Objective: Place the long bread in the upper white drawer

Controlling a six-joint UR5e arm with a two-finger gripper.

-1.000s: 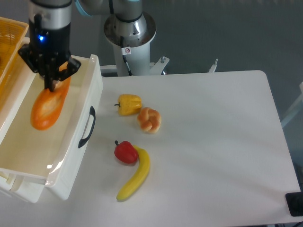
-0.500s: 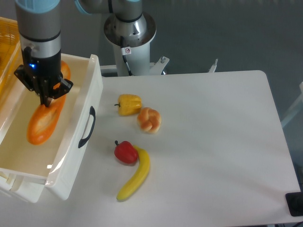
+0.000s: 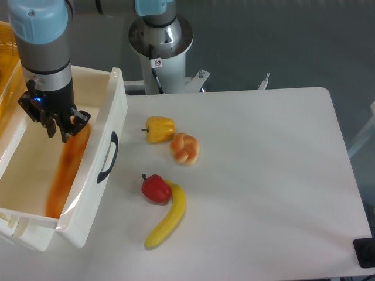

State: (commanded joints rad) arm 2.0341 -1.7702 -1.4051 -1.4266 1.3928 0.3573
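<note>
banana [image 3: 167, 218] is the closest thing to my camera, lying on the white table [image 3: 263, 175] to the right of the upper white drawer [image 3: 88, 193], curved, with its upper end touching a red pepper [image 3: 155, 188]. both sit just right of the drawer's dark curved handle [image 3: 108, 157]. a little farther back i see a round braided bun [image 3: 185, 148] and, touching its upper left side, a yellow pepper [image 3: 159, 129], both also right of the drawer and apart from its front wall.

inside the drawer i read the long bread [image 3: 67, 168] as a blurred orange streak, running from near the drawer's front right corner up toward the gripper [image 3: 57, 125], along the inner side of the front wall. the blur keeps me from saying whether it rests flat on the drawer floor or leans on the wall.

the gripper hangs over the drawer's interior at the streak's upper end. its dark fingers [image 3: 62, 129] point down and look spread a little, with an orange patch showing beside one of them; i can't tell whether they grip the bread or stand clear of it.

left of the drawer, at the picture's edge, i see part of a yellow basket-like tray [image 3: 8, 55]. behind the drawer stands the arm's grey base column [image 3: 160, 41].
</note>
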